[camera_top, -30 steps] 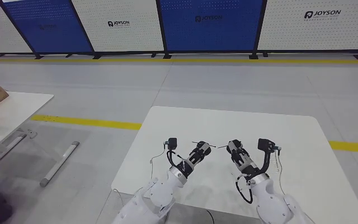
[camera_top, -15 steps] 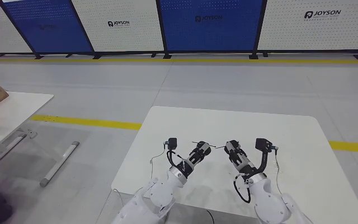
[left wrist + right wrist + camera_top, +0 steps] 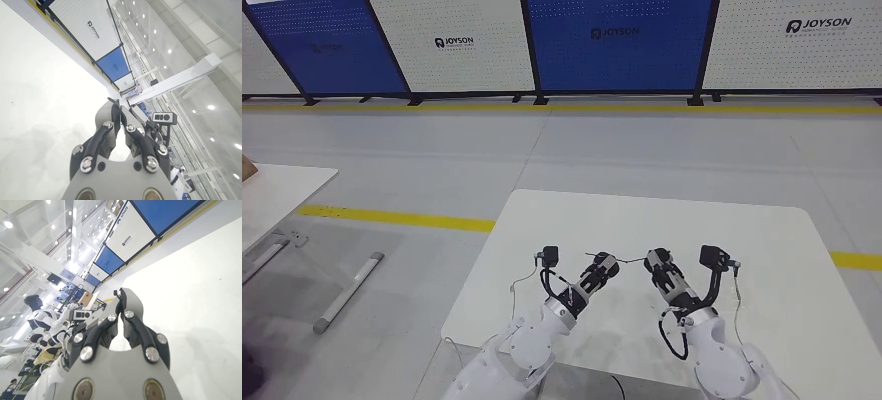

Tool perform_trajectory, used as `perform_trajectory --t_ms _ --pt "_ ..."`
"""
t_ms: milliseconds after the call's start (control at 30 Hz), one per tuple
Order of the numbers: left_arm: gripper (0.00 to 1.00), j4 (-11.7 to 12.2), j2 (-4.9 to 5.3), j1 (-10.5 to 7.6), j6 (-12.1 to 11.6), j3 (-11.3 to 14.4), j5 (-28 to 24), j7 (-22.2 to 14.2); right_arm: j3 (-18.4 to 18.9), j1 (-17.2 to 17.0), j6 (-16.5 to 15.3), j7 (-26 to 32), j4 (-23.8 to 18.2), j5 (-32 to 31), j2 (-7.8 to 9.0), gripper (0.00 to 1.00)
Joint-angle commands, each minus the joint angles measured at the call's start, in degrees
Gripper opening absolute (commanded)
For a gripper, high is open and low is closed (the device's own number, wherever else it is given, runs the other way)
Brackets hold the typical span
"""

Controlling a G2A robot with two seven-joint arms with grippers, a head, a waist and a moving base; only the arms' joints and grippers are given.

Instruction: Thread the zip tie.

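A thin black zip tie (image 3: 630, 262) is stretched well above the white table (image 3: 742, 225), between my two grippers. My left gripper (image 3: 604, 266) is shut on one end of it; in the left wrist view a short black tip of the tie (image 3: 113, 100) sticks out past the closed left gripper (image 3: 119, 108). My right gripper (image 3: 655, 263) is shut on the other end; in the right wrist view the tie's small square head (image 3: 115, 293) pokes out beside the closed right gripper (image 3: 121, 295). The two grippers face each other, a short gap apart.
The table's front edge lies under the arms, and bare tabletop (image 3: 682, 215) stretches behind and to the right. A second table (image 3: 282, 190) stands at the far left. A metal bar (image 3: 347, 293) lies on the floor. Blue and white panels (image 3: 622, 40) close off the back.
My right gripper has shifted a little to the left, toward the left gripper, narrowing the gap between them. The left gripper has stayed in place.
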Motion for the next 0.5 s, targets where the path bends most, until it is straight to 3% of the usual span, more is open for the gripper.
perform_trajectory --t_ms 0,467 --pt "0.0 0.0 0.0 0.0 0.0 0.0 0.0 0.0 -0.2 0.2 0.4 0.1 0.2 -0.3 -0.11 0.0" --pt "0.0 0.0 0.0 0.0 0.0 0.0 0.0 0.0 -0.2 -0.2 0.1 0.9 0.5 -0.8 -0.55 0.0"
